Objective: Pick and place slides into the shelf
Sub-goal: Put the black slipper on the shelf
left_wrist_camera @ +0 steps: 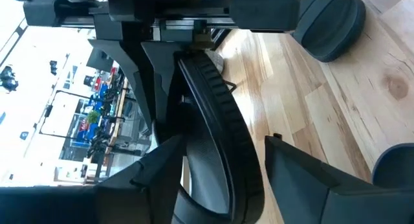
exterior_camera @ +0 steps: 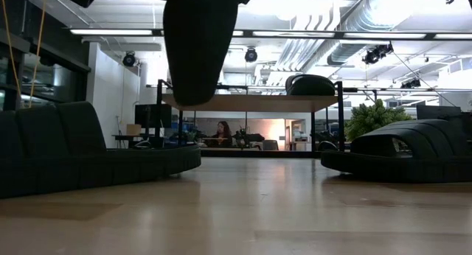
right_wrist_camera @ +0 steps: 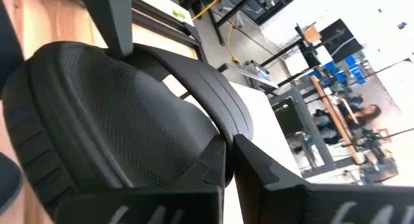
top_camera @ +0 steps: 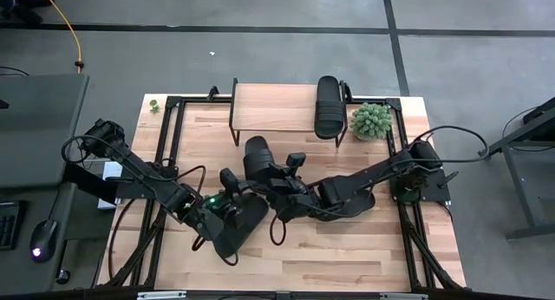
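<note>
One black slide [top_camera: 257, 157] is up in the air over the table's middle and hangs tall in the low view [exterior_camera: 198, 45]. My right gripper [right_wrist_camera: 228, 160] is shut on it. My left gripper [left_wrist_camera: 223, 149] is open, one finger on either side of the same slide [left_wrist_camera: 217, 114]. A second slide [top_camera: 329, 105] lies sole down on the right end of the shelf [top_camera: 273, 107]. Two more rest flat on the table, one [top_camera: 243, 224] by my left arm and one [top_camera: 351, 198] under my right arm. My right gripper pinches the slide's strap edge between its two fingers, over the textured footbed. The slide is lifted clear of the table and hangs about upright below the hold. My left gripper straddles the slide's sole edge [left_wrist_camera: 242, 166], which runs far back between the fingers. Whether those fingers [left_wrist_camera: 155, 169] touch it, I cannot tell.
A small green plant [top_camera: 371, 120] stands right of the shelf. A black frame [top_camera: 173, 127] runs around the tabletop. The shelf's left part [top_camera: 260, 105] is bare wood. Beyond the table a person sits at a desk [exterior_camera: 221, 130].
</note>
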You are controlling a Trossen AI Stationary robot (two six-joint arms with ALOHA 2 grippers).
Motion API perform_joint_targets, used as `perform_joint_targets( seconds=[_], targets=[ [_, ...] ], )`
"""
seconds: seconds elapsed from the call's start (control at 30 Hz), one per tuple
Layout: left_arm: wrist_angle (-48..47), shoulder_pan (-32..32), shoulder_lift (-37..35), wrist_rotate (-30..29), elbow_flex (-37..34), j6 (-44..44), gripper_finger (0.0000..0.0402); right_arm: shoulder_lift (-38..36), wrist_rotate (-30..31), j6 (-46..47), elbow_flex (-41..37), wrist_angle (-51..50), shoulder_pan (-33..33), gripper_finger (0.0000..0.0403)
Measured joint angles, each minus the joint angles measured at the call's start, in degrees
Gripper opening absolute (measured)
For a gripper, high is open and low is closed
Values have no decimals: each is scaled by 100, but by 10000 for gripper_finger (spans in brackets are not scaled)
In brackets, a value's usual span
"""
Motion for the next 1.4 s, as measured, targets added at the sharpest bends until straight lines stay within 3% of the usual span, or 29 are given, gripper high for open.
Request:
perform_joint_targets(
  seconds=[0.37,0.63,1.0,1.27,1.4],
  targets=[
    [13,4,0,-295,-2,-151,212,-338,335,301,0,-355,200,0],
    [11,4,-84,-13,-9,-331,211,-518,1250,811,0,-1187,361,0],
    [-198,4,-707,885,-7,-958,211,-823,1440,1026,0,-1730,-84,0],
    [-680,9,-992,916,-9,-1413,211,-1254,1331,920,0,-2068,-713,0],
    [-799,9,-1119,947,-20,-1560,211,-1402,925,727,0,-2071,-1054,0]
  ],
)
